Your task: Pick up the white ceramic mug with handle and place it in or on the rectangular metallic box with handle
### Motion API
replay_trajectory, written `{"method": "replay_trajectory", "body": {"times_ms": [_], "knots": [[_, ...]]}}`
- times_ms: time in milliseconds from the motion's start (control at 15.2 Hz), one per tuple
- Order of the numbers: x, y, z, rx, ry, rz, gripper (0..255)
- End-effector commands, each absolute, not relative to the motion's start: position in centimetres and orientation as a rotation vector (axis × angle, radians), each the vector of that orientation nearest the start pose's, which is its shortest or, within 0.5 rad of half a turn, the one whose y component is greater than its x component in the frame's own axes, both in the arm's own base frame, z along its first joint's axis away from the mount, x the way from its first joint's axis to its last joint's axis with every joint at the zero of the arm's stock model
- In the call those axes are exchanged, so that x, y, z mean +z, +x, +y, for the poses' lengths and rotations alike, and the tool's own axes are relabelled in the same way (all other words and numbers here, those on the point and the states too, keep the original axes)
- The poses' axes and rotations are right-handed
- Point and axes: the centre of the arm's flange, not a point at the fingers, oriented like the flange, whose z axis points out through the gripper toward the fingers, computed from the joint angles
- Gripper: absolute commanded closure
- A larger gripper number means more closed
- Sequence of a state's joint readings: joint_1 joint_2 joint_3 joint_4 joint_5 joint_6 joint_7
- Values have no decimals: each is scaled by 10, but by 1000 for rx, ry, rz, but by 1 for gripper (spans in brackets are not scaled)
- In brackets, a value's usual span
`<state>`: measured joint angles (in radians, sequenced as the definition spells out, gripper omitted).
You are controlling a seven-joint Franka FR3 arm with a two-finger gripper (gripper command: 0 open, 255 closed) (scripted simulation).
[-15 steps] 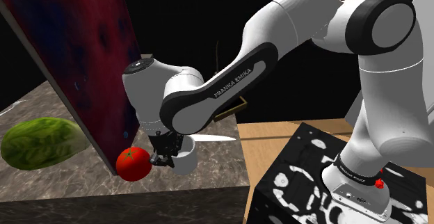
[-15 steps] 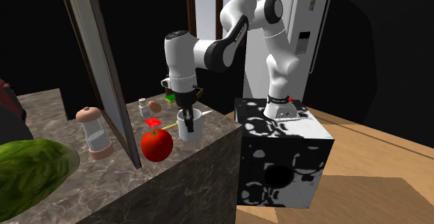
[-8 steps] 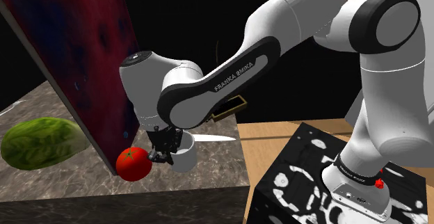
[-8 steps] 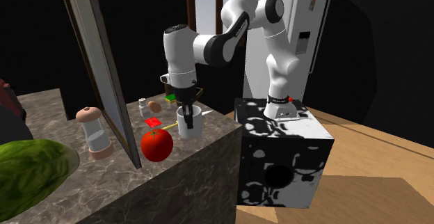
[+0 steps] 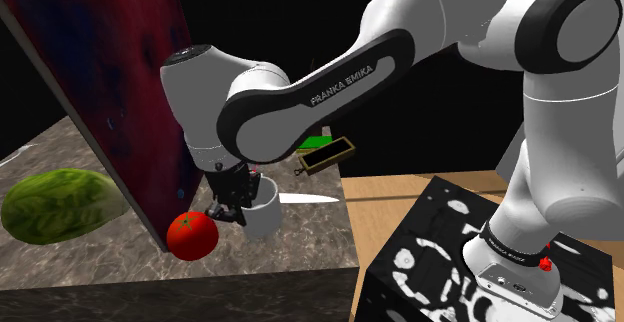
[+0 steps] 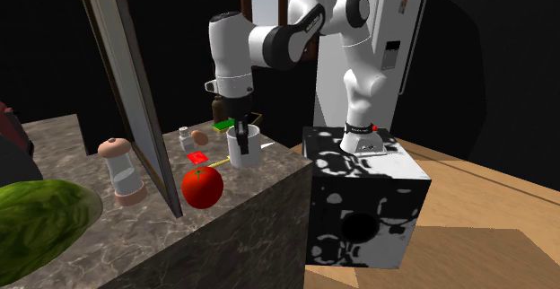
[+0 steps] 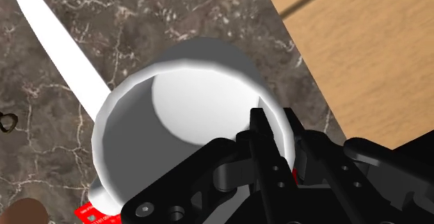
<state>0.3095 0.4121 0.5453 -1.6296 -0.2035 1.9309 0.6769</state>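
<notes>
White mug with handle point(image 6: 244, 145) had just come up off the dark marble counter point(image 6: 135, 224), hanging over its stand-side corner. Black gripper point(image 7: 275, 129) was clamped on its rim, so I'd guess the carry to the rectangular brassy-rimmed box point(image 5: 328, 156) came next.

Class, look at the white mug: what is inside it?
Inside the mug, the white wall and floor look bare; one finger of the claw reaches in over the rim. The claw covers the part of the inside nearest it.
</notes>
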Motion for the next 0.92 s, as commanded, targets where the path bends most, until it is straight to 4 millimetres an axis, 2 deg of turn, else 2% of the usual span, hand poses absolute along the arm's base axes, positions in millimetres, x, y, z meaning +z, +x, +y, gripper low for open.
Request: {"method": "replay_trajectory", "body": {"times_ms": [0, 660, 858], "knots": [[416, 470, 456, 78, -3138, -350, 255], [468, 470, 456, 78, -3138, -350, 255], [471, 479, 417, 78, -3138, -350, 255]]}}
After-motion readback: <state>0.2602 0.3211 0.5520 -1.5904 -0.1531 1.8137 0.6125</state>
